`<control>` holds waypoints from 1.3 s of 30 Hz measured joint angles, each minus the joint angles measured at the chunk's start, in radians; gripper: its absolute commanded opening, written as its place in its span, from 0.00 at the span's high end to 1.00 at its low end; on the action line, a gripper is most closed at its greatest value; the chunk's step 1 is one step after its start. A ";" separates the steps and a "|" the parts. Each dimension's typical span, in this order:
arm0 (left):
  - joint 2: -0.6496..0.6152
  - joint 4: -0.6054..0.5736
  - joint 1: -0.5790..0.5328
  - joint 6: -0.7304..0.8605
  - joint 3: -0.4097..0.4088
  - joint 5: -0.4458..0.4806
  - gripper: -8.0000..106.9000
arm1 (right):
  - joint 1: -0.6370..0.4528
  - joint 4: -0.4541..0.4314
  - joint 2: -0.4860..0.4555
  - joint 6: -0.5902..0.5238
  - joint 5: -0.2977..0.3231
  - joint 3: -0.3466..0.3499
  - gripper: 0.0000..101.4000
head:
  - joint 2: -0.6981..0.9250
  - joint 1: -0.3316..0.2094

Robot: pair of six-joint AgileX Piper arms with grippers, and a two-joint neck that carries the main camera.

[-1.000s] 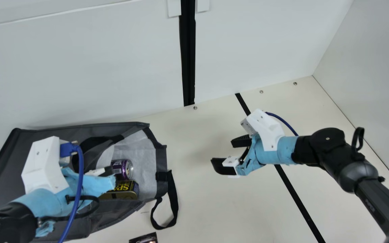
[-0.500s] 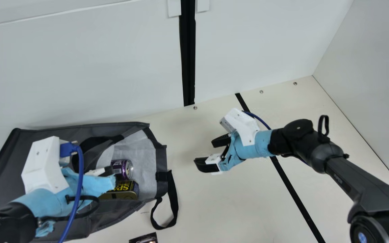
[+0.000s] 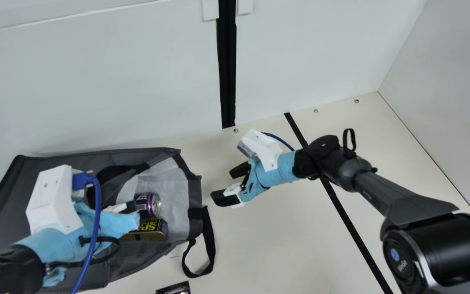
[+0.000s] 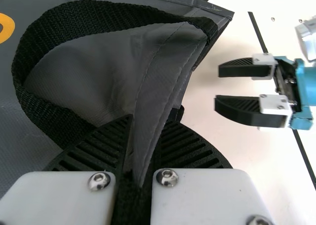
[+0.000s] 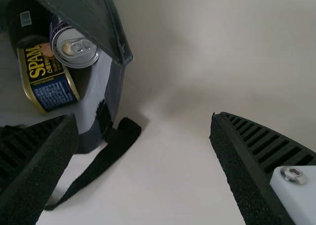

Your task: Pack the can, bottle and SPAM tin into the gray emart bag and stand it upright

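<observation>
Your right wrist view looks into the gray emart bag (image 3: 8, 192), where a dark cylinder (image 5: 27, 20) with a barcode label, possibly the bottle, sits against the purple can (image 3: 148, 204) and the SPAM tin (image 3: 151, 229). Your left wrist view gives you the grip itself: a fold of gray fabric (image 4: 160, 101) runs down between the ribbed fingers, with a loop of black webbing (image 4: 29, 42) beside it.

So your left gripper (image 3: 129, 207) is closed on the bag's fabric. Your right gripper (image 3: 222, 183) is wide open with nothing between its fingers, near the bag's mouth and apart from it.

You've got the bag lying on its side, mouth toward the right arm, pale lining showing. The can lies with its pull-tab end toward the mouth, next to the tin. A black handle (image 3: 209, 241) trails onto the table (image 3: 276, 241).
</observation>
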 measured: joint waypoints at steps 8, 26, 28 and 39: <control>0.000 0.000 0.000 0.000 0.000 0.000 1.00 | 0.059 0.004 0.077 0.032 0.005 -0.092 0.06 | 0.000 0.000; 0.000 0.000 0.000 0.000 0.000 0.000 1.00 | 0.180 0.021 0.204 0.103 0.021 -0.254 0.06 | -0.002 0.000; 0.000 0.000 0.000 0.000 0.000 0.000 1.00 | 0.191 0.023 0.214 0.110 0.021 -0.266 0.06 | 0.000 0.000; 0.000 0.000 0.000 0.000 0.000 0.000 1.00 | 0.216 0.031 0.243 0.126 0.032 -0.292 0.46 | 0.000 0.000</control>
